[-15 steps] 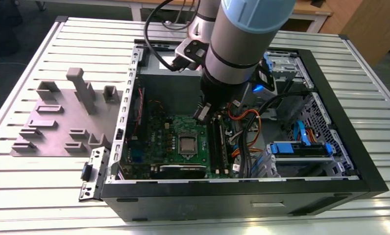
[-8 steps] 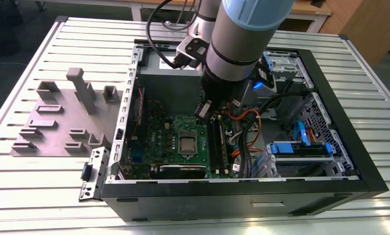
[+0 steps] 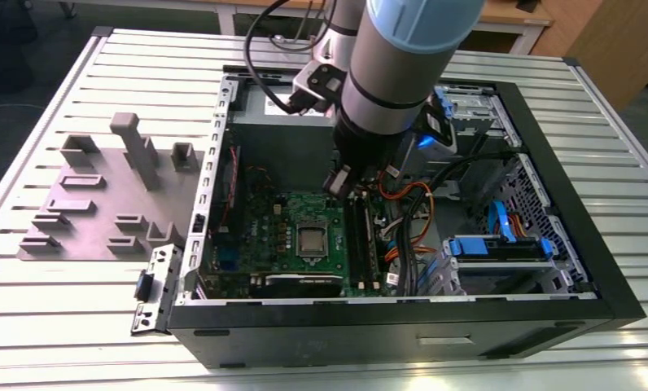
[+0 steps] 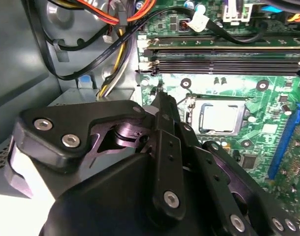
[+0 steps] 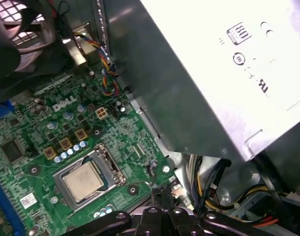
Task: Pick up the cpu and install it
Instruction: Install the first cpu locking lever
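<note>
The cpu is a small silver square lying flat inside its socket on the green motherboard, within the open computer case. Both wrist views show the cpu sitting within the metal socket frame. My gripper hangs inside the case above the board, a little behind the socket and toward the exterior view's right. Its black fingers come together at the tip, shut, with nothing between them, and stand apart from the cpu.
A big grey power supply box sits close behind the gripper. Memory slots run beside the socket, with cable bundles and a blue drive bracket toward the exterior view's right. A grey fixture block rests on the slatted table.
</note>
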